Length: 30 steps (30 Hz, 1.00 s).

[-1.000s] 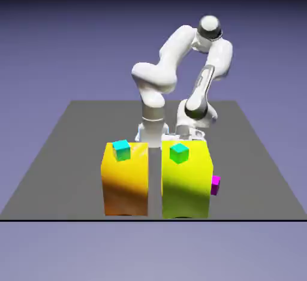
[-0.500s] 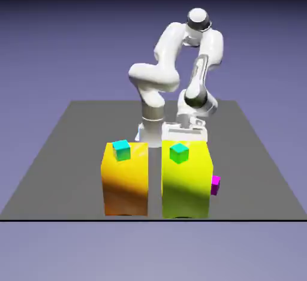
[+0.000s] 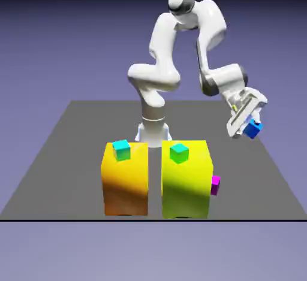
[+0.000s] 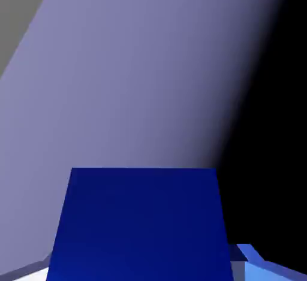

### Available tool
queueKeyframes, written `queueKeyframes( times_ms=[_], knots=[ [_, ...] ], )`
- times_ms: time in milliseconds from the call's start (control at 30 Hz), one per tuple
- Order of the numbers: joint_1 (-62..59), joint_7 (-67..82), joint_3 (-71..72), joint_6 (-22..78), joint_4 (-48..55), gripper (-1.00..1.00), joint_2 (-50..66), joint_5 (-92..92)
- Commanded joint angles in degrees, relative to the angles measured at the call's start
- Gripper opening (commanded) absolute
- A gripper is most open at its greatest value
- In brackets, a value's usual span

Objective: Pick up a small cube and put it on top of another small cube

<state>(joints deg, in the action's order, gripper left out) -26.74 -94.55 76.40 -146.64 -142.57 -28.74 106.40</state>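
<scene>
Item: blue cube (image 3: 254,129), pinched in our gripper (image 3: 249,127), aloft at three o'clock. Outstanding: we judge placement on cyan cube (image 3: 122,149), nine o'clock.

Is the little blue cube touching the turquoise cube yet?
Apart. In the exterior view the blue cube hangs in the end effector at the right, while the turquoise cube sits on the left yellow block.

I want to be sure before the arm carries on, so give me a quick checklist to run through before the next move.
1. Dark blue cube held in the end effector: ok.
2. Cube lifted off the table: ok.
3. Cyan cube bare on top, on the left yellow block: ok.
4. End effector above the cyan cube: not ok, it is far toward the exterior view's right.
5. Grip centred on the cube: cannot tell.
</scene>
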Motion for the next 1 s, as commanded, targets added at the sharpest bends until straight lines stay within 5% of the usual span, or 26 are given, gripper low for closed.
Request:
queueKeyframes(
  times_ms=[0, 967],
  knots=[
    [0.4, 0.7, -1.8, 1.8, 1.3, -1.0, 1.1, -2.4],
    [10.6, 22.7, -54.7, 52.2, 37.4, -1.0, 33.8, -74.7]
  ],
)
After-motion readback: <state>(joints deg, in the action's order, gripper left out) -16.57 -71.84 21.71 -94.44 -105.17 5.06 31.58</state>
